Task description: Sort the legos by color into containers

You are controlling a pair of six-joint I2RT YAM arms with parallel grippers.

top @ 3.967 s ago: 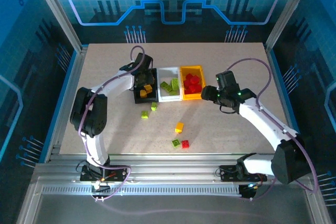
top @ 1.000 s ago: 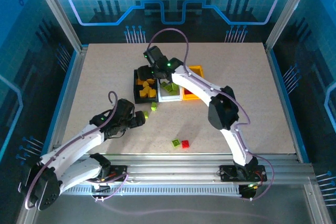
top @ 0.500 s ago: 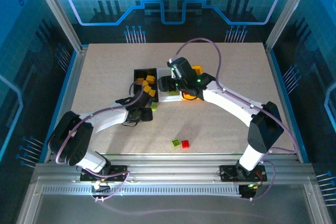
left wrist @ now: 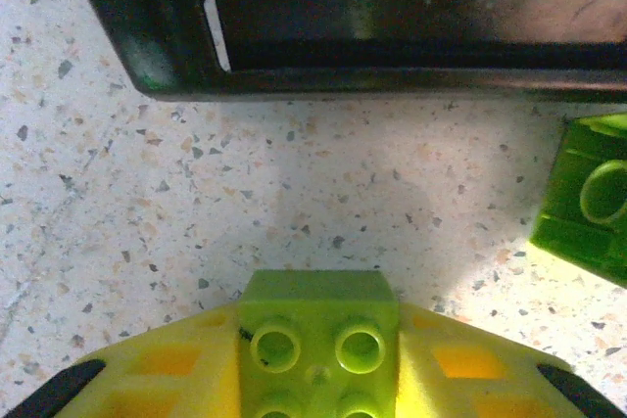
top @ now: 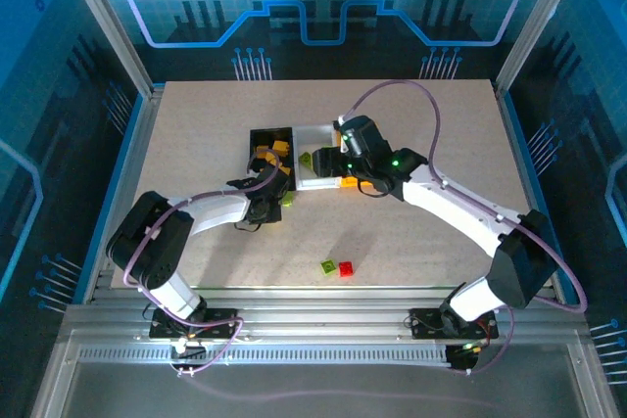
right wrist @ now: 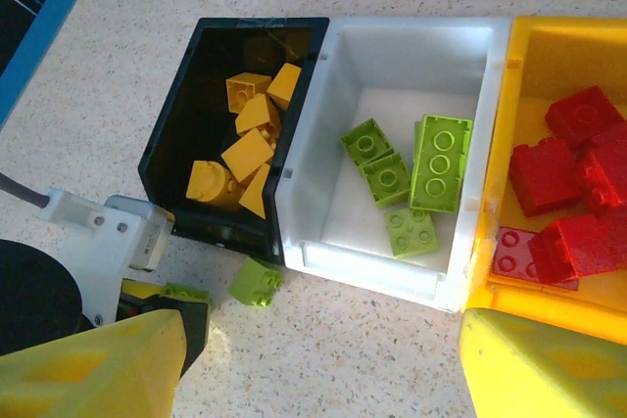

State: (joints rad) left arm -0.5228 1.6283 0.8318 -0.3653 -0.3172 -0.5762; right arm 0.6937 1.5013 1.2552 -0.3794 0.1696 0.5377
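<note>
The left jaws are closed on a green brick (left wrist: 318, 325) just in front of the black bin (left wrist: 147, 56). A second green brick (left wrist: 588, 203) lies near it on the surface (left wrist: 147, 193). The right jaws stand wide open and empty above the bins. The black bin holds yellow-orange bricks (right wrist: 245, 154), the white bin (right wrist: 392, 276) green bricks (right wrist: 439, 163), and the yellow bin (right wrist: 549, 31) red bricks (right wrist: 549, 173). A loose green brick (top: 328, 266) and a red brick (top: 345, 268) lie side by side nearer the arm bases.
</note>
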